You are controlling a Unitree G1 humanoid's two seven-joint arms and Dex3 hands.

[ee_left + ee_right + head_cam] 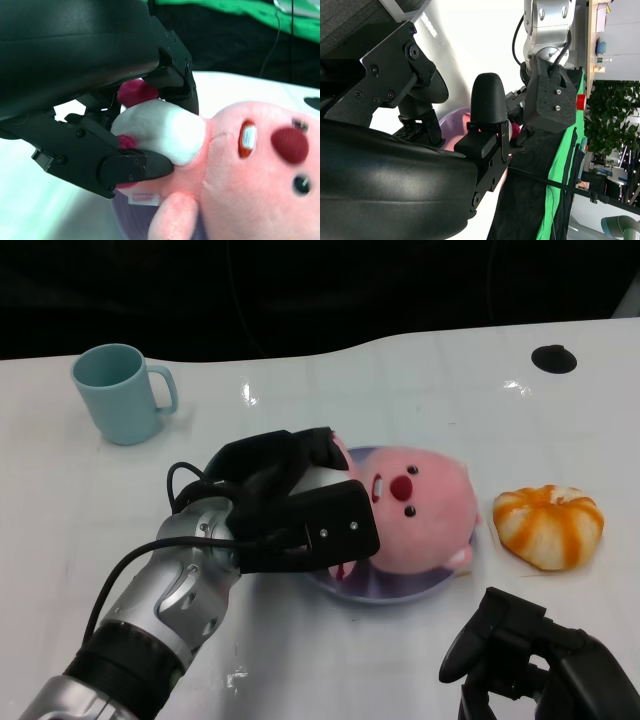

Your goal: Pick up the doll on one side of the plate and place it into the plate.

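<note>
A pink plush doll (415, 505) with a red nose lies on its back in the lilac plate (400, 592) at the table's middle. My left hand (290, 505) reaches over the plate's left rim and grips the doll's white part (160, 130) between its fingers (130, 167). The doll's face (270, 165) fills the right part of the left wrist view. My right hand (530, 655) hovers low at the front right, apart from the plate, with its fingers (487, 95) apart and nothing in them. The right wrist view shows the left hand (550, 100) beyond it.
A light blue mug (120, 392) stands at the back left. An orange and white striped plush (548, 525) lies just right of the plate. A black round spot (553, 358) marks the table's far right. Dark background runs behind the table's far edge.
</note>
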